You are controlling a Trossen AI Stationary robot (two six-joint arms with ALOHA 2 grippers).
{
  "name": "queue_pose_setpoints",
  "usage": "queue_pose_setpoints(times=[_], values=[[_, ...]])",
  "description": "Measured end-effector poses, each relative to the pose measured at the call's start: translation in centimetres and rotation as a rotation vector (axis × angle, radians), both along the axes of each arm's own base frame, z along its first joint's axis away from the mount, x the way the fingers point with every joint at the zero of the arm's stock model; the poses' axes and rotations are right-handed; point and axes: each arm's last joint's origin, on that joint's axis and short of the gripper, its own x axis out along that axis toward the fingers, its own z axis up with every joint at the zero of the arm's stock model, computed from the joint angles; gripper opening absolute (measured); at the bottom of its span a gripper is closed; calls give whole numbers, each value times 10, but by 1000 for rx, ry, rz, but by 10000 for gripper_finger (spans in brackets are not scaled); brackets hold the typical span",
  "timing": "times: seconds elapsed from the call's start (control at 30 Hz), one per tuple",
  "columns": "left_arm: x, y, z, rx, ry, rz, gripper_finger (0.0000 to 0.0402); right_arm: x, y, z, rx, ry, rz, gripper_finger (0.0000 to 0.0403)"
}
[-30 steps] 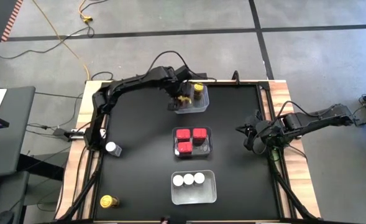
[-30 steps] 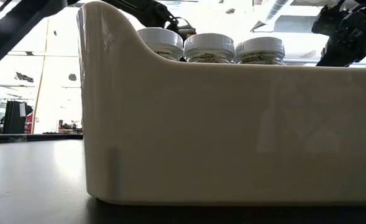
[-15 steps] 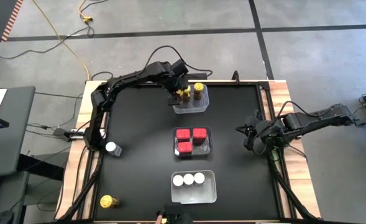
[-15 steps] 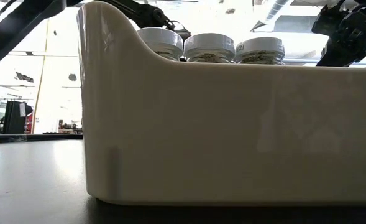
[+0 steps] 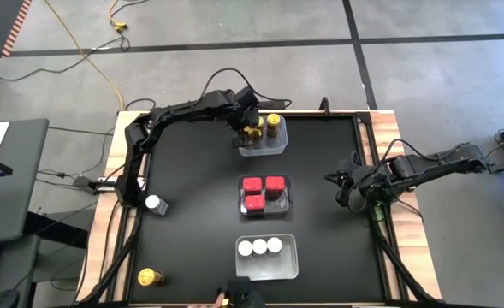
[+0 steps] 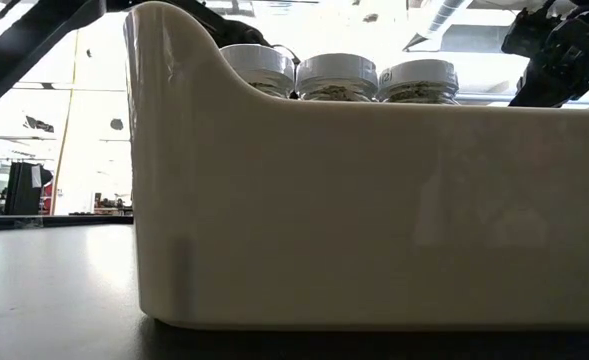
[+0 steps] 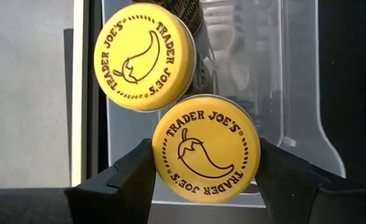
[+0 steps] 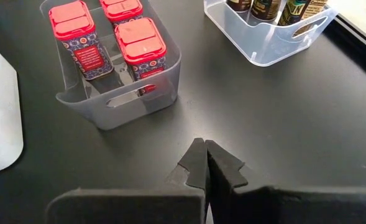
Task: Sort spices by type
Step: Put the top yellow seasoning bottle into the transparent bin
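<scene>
**Putting a yellow jar in its tub**

Looking down from above, the left gripper point(image 5: 249, 130) holds a yellow jar point(image 5: 253, 132) over the far tub point(image 5: 264, 150), beside another yellow jar point(image 5: 273, 122). Three red tins point(image 5: 262, 192) sit in the middle tub point(image 5: 265, 211). Three white jars point(image 5: 259, 247) sit in the near tub point(image 5: 267, 269). One white jar point(image 5: 155, 204) and one yellow jar point(image 5: 147, 276) wait loose on the table point(image 5: 192, 214). The right gripper point(image 5: 347, 190) rests at the side.

From table height, the near tub fills the view, white caps showing.

The left wrist view shows the fingers pinching the jar's cap.

The right wrist view shows that gripper pressed together, holding nothing.

Most spices are sorted, I think; two are left.
</scene>
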Motion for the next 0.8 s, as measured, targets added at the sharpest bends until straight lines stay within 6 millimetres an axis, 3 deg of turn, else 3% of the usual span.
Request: queue_pose_setpoints(times=[0.8], values=[[-5,14,-4,32,-31,30,231,0,0,0,0,0,0,24]])
